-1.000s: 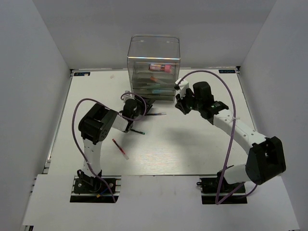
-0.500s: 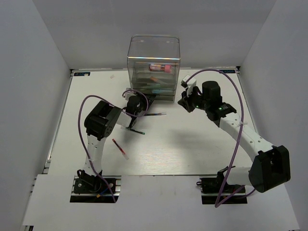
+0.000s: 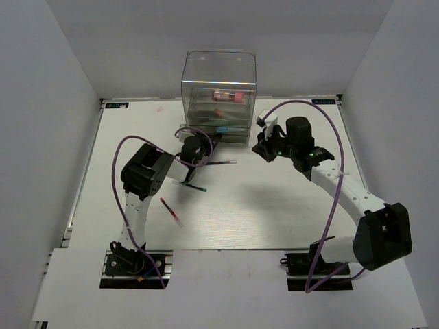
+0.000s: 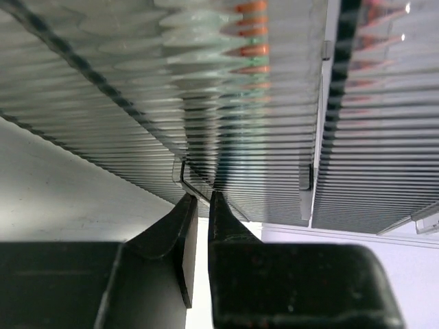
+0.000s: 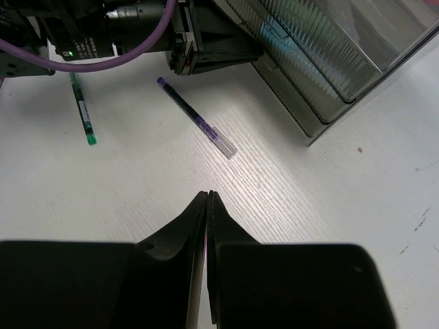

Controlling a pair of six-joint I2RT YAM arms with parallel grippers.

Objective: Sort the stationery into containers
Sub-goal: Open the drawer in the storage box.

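Note:
The containers are one tall clear box (image 3: 219, 82) of stacked ribbed grey drawers (image 4: 137, 75). A pink tube (image 3: 228, 96) lies in an upper drawer, and an orange marker (image 4: 251, 31) shows through a drawer front. My left gripper (image 3: 207, 144) (image 4: 203, 195) is at the box's lowest drawer, shut on its thin clear handle lip (image 4: 184, 175). On the table lie a purple pen (image 3: 221, 163) (image 5: 195, 118), a green pen (image 3: 194, 186) (image 5: 82, 110) and a red-white pen (image 3: 171, 212). My right gripper (image 3: 261, 152) (image 5: 208, 195) hangs shut and empty above the table, right of the purple pen.
The box's corner (image 5: 329, 62) stands just beyond my right gripper. The left arm's wrist and purple cable (image 5: 103, 48) lie across the area behind the pens. White walls close in the table on three sides.
My left gripper moved up to the bottom drawer and closed on its handle lip. My right gripper barely moved, staying shut.

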